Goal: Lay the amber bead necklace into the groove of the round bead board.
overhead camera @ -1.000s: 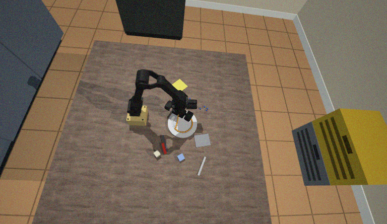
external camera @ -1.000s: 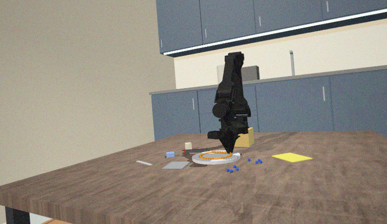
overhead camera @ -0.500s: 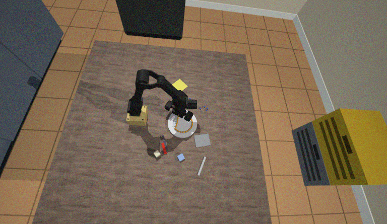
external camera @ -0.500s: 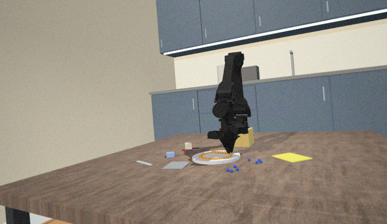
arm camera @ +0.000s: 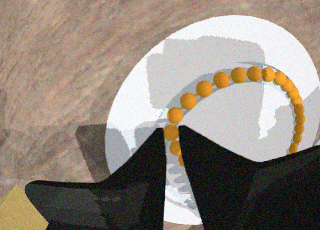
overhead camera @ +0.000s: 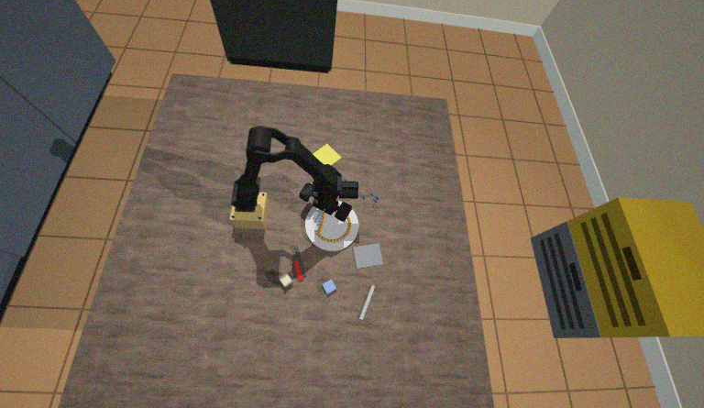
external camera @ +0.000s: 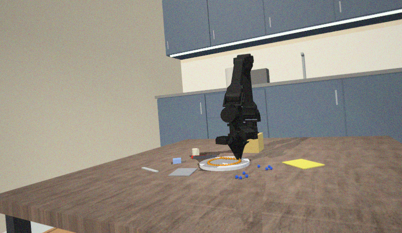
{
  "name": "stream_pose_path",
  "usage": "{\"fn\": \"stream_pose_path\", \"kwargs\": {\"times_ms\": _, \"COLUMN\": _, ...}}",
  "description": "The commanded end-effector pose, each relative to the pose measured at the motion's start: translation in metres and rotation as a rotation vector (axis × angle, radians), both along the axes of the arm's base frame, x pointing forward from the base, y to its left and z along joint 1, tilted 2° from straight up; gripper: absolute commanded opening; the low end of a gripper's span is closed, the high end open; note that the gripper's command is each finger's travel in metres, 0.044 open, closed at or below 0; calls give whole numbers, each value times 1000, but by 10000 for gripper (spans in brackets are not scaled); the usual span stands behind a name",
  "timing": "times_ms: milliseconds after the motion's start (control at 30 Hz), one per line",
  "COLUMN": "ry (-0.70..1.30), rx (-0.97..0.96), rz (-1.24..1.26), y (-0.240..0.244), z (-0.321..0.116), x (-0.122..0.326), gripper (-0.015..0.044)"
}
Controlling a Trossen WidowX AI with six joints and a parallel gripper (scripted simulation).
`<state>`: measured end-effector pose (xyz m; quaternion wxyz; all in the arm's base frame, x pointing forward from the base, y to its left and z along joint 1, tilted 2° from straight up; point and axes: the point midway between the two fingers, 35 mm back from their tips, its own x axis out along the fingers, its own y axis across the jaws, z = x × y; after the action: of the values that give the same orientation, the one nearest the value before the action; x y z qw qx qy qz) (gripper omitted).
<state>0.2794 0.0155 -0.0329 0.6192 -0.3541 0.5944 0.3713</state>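
Observation:
The round white bead board (overhead camera: 312, 234) (external camera: 219, 168) (arm camera: 127, 90) lies on the table in front of the arm. The amber bead necklace (overhead camera: 333, 240) (external camera: 222, 165) (arm camera: 221, 80) lies on it as an uneven loop. In the wrist view its upper arc runs along the groove. Its left side bends inward, where the grey groove line shows outside the beads. My gripper (overhead camera: 329, 212) (external camera: 239, 158) (arm camera: 171, 133) is shut on the necklace at that left side, low at the board, with one bead between the fingertips. The beads below are partly hidden by the fingers.
Small blue beads (overhead camera: 377, 197) (external camera: 240, 177) and a yellow square (overhead camera: 326, 154) (external camera: 302, 163) lie beyond the board. A grey square (overhead camera: 368, 256) (external camera: 183, 172), white stick (overhead camera: 367, 303), blue block (overhead camera: 329, 286), cream block (overhead camera: 285, 280) and red-handled tool (overhead camera: 298, 270) lie on the other side.

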Motion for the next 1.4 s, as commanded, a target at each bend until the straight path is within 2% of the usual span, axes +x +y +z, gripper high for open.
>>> {"fn": "stream_pose_path", "kwargs": {"times_ms": 0, "ry": 3, "rx": 1, "rz": 1, "y": 0, "z": 3, "x": -1, "gripper": 0}}
{"fn": "stream_pose_path", "kwargs": {"times_ms": 633, "ry": 6, "rx": 3, "rz": 1, "y": 3, "z": -2, "x": -3, "gripper": 0}}
{"fn": "stream_pose_path", "kwargs": {"times_ms": 1167, "ry": 5, "rx": 3, "rz": 1, "y": 3, "z": 7, "x": -3, "gripper": 420}}
{"fn": "stream_pose_path", "kwargs": {"times_ms": 1200, "ry": 5, "rx": 0, "rz": 4, "y": 3, "z": 3, "x": -3, "gripper": 440}}
{"fn": "stream_pose_path", "kwargs": {"times_ms": 1367, "ry": 6, "rx": 3, "rz": 1, "y": 2, "z": 7, "x": -3, "gripper": 440}}
